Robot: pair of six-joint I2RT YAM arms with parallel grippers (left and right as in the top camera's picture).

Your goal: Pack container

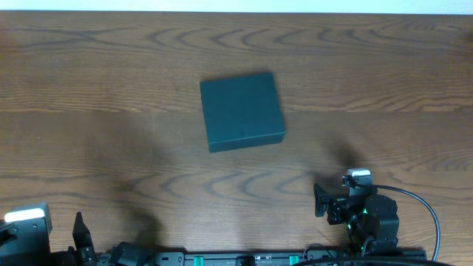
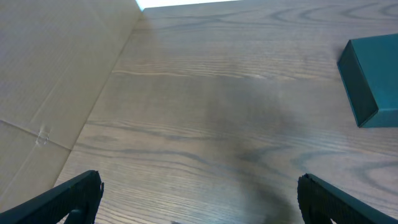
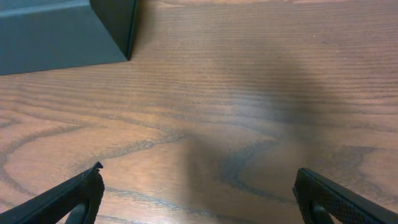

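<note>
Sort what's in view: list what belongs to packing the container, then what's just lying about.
Belongs to the job:
- container, closed
- left gripper and right gripper, both open and empty

Just there:
- wooden table
- cardboard sheet at the left of the left wrist view

Matt dark teal container (image 1: 242, 111), smooth, card-like. Wood-grain table (image 1: 103, 81) with slight sheen. Plain brown cardboard (image 2: 50, 87) at left, creased, matt.

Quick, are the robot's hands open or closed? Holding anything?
Left hand: open, holding nothing.
Right hand: open, holding nothing.
</note>
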